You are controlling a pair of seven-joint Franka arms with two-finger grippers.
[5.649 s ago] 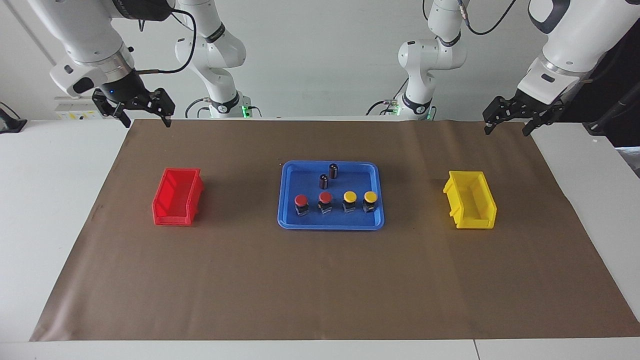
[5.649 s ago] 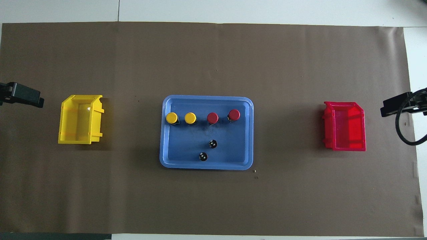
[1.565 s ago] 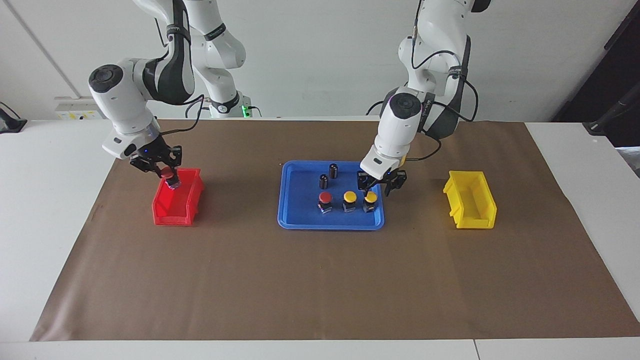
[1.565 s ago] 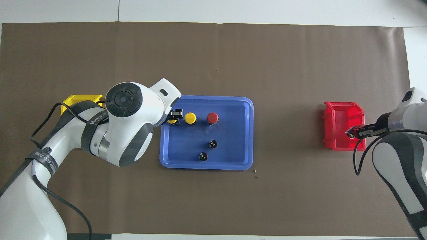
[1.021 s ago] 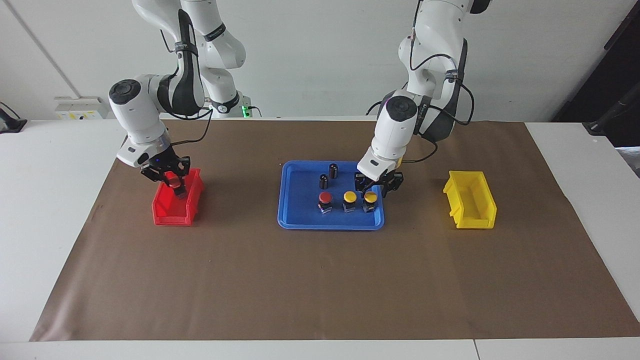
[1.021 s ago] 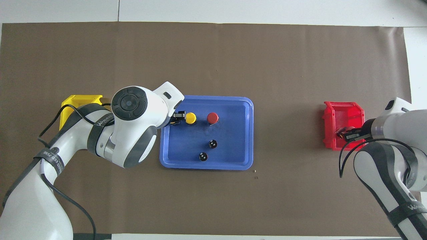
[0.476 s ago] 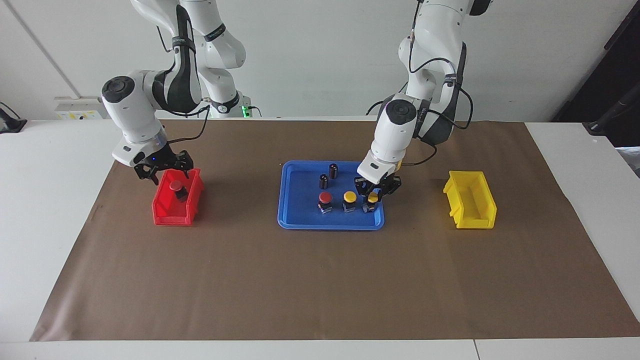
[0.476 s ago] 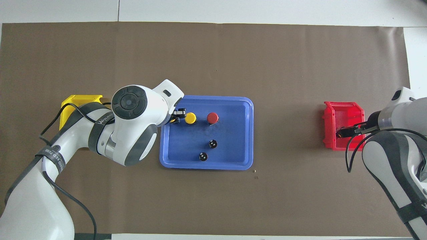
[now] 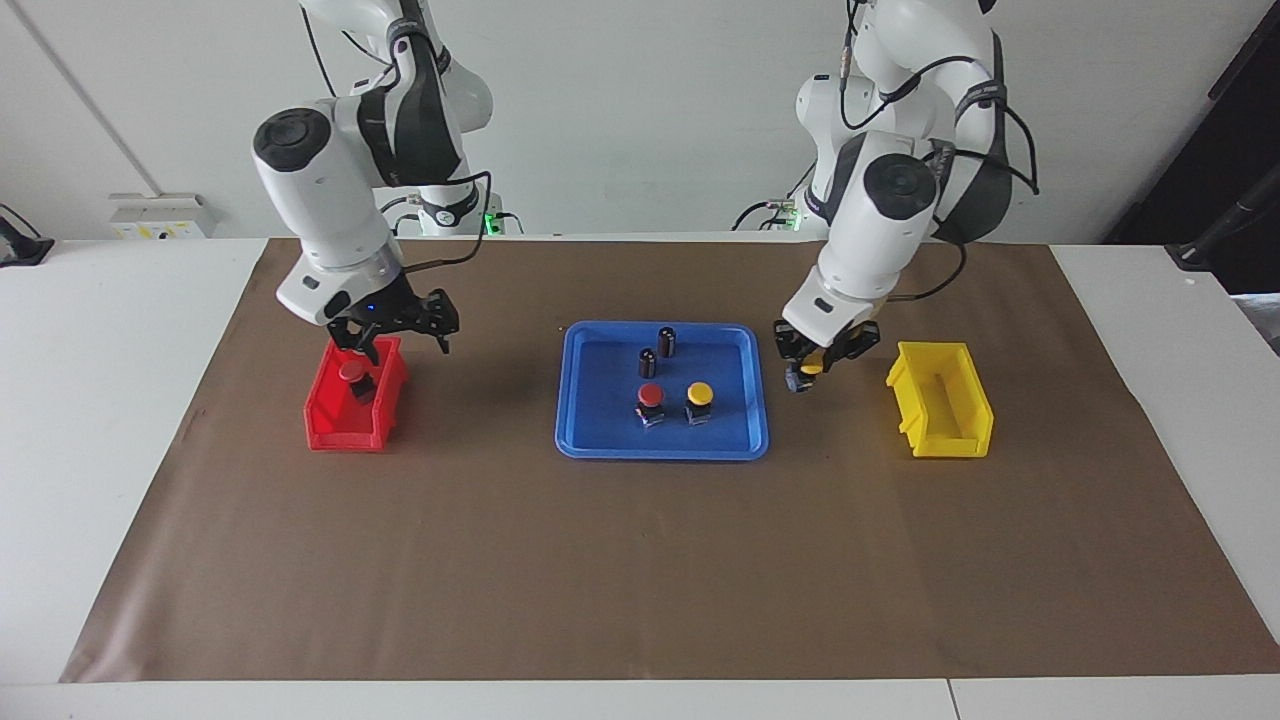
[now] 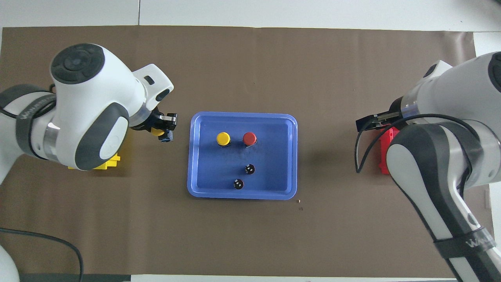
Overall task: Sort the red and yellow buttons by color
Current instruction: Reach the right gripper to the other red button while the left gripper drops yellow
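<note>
Button caps are pointing up. Your left tool (image 9: 812, 366) is gripping a yellow button (image 9: 811, 368) upright over the counter between blue tray (image 9: 590, 440) and yellow bin (image 9: 950, 440). Your right tool (image 9: 400, 335) is hanging open on the tray side of the red bin (image 9: 340, 432), a red button (image 9: 351, 373) sitting inside the bin.

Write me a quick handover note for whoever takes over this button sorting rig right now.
Left tool: shut on a yellow button, up in the air between the blue tray and the yellow bin.
Right tool: open, empty, between the red bin and the blue tray.
Done: one red button lies in the red bin.
Left: bin the held yellow button, then sort the red button in the tray and the yellow button in the tray. Leave the two dark cylinders.
</note>
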